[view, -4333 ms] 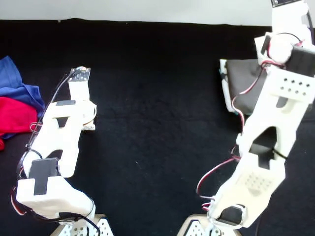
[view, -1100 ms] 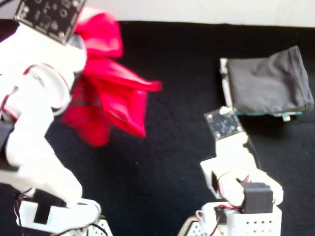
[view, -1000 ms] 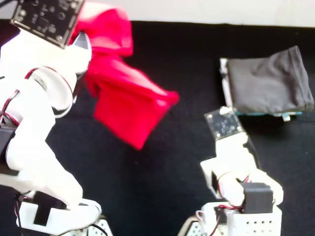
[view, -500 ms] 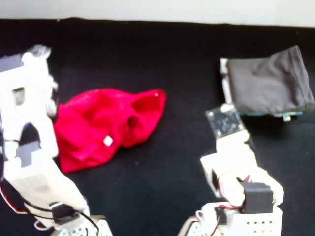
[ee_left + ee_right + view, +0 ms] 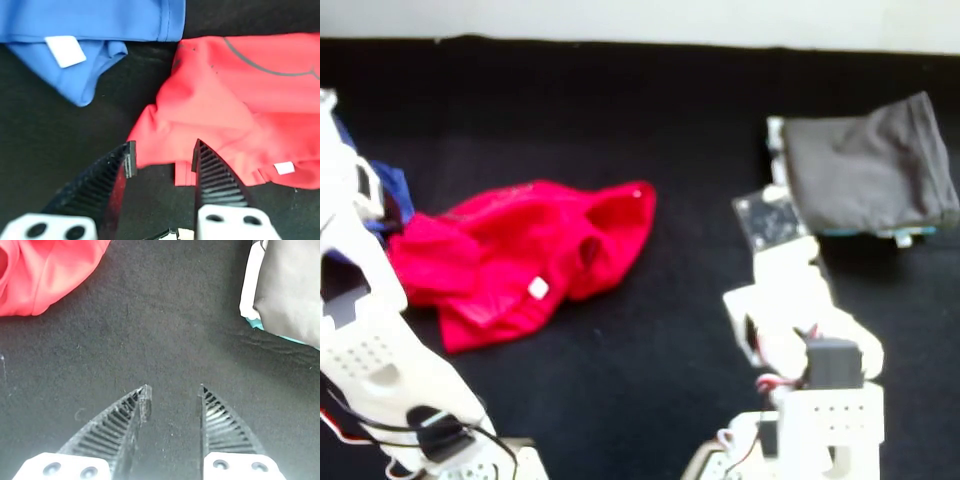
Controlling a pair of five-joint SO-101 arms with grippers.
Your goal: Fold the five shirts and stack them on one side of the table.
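Note:
A crumpled red shirt point(image 5: 525, 255) lies on the black table, left of centre, its white tag facing up. My left gripper point(image 5: 162, 150) hangs open just above the red shirt's point(image 5: 235, 115) near-left edge, holding nothing. A blue shirt point(image 5: 95, 30) lies beside it; in the high view the blue shirt point(image 5: 388, 190) peeks out behind the left arm point(image 5: 360, 290). At the right back sits a stack of folded shirts with a dark grey one point(image 5: 865, 165) on top. My right gripper point(image 5: 172, 392) stands open over bare cloth, with the red shirt point(image 5: 47, 272) and the stack point(image 5: 287, 287) farther off.
The table point(image 5: 660, 120) is covered in black cloth, with free room in the middle and along the back. A white wall strip runs behind the far edge. The right arm's base point(image 5: 820, 400) stands at the front right.
The left arm swung the red shirt up and across, dropped it at left centre, then drew back to the left edge of it. The right arm pulled back from the stack.

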